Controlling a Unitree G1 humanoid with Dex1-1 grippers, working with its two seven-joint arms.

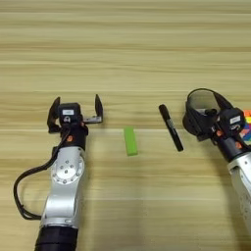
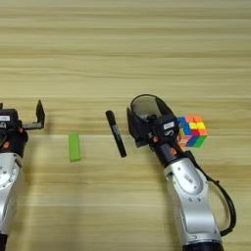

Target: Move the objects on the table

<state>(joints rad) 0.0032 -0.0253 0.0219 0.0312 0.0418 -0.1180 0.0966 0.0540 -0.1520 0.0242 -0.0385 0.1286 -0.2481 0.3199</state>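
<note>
We see our right gripper [image 2: 143, 122] with its fingers closing on the black mesh pen cup [image 2: 145, 110], between the black marker pen [image 2: 116, 134] and multicoloured puzzle cube [image 2: 192, 131]; our left gripper [image 1: 76, 112] hovers, fingers wide, near the flat lime-green rectangular block [image 1: 130, 141] on the light-tan wooden surface [image 1: 127, 54]

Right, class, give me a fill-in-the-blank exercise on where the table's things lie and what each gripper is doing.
1. The right gripper is closing on the black mesh ____.
2. The black marker pen lies between the pen cup and the lime-green ____.
3. The left gripper has its fingers ____, holding nothing.
4. The puzzle cube sits on the table on the robot's ____ side, beside the right gripper.

Missing words: pen cup; block; open; right
</note>
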